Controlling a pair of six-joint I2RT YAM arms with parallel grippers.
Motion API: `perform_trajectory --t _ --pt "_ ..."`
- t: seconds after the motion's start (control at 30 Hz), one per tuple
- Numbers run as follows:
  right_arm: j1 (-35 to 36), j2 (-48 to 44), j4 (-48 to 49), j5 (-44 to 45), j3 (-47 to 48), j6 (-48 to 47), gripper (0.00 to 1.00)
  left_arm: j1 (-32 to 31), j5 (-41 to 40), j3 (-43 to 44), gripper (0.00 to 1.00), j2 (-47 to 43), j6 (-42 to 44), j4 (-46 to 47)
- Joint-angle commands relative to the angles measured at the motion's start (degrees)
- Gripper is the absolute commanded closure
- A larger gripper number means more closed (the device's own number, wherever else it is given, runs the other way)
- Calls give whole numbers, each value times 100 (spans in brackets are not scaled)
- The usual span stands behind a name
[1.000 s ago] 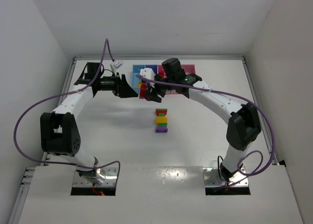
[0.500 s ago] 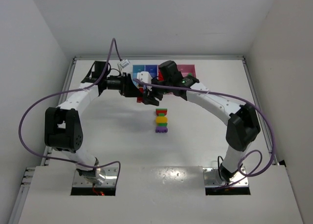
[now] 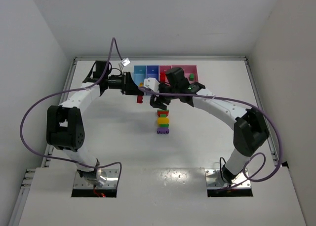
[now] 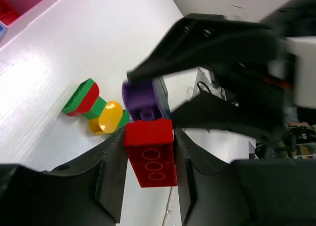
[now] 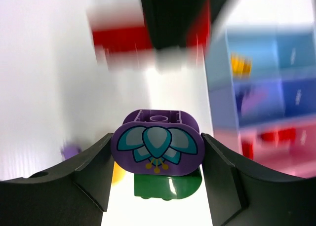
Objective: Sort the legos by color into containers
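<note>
A robotics lab test cell is being shown. A white table [image 3: 108, 137] is being boxed in on three sides by plain white panels [image 3: 34, 63], and two white-and-black arms, the left arm [image 3: 74, 101] and the right arm [image 3: 222, 105], are being held on metal base plates [image 3: 96, 179] at its near edge. Purple cables [image 3: 21, 132] are being looped loosely from base to wrist.

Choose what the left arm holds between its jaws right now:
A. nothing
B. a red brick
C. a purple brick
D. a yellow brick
B: the left wrist view shows a red brick clamped between the jaws of the left gripper, while the purple brick sits in the right gripper.
</note>
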Motion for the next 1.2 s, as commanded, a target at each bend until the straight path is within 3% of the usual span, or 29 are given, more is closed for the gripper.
perform_trajectory --t 0.0,0.17,0.4,0.53,0.63,0.8,0.87,0.9,1.03,1.17 --pt "-452 -368 110 589 -534 -108 69 272 422 172 86 -96 151 389" --pt "-1015 -623 110 845 -852 -82 70 124 54 488 86 44 212 389" --pt "-1867 -623 -276 407 -159 1349 70 -974 -2991 2146 86 1010 116 450" --pt "-2236 -623 -417 20 193 2403 69 -1362 -4170 2843 81 1705 -15 503" --pt "-2553 -623 -496 -331 369 3657 69 -1503 -4499 3274 75 2197 -68 714" --pt "-2957 -676 -93 -1000 370 4909 69 -1626 -5079 3732 71 2953 -191 784" --pt "-3124 -676 179 -1246 247 5461 69 -1626 -5194 3889 64 3094 -191 784" --pt "-3238 -676 268 -1395 177 5647 69 -1687 -5351 3890 52 3199 -191 784" --pt "-3371 -544 839 -1781 2 6526 69 -1749 -5143 3952 33 3340 -191 1003" --pt "-3441 -343 1261 -1836 -113 7098 69 -1863 -4801 3952 26 3341 -191 1258"
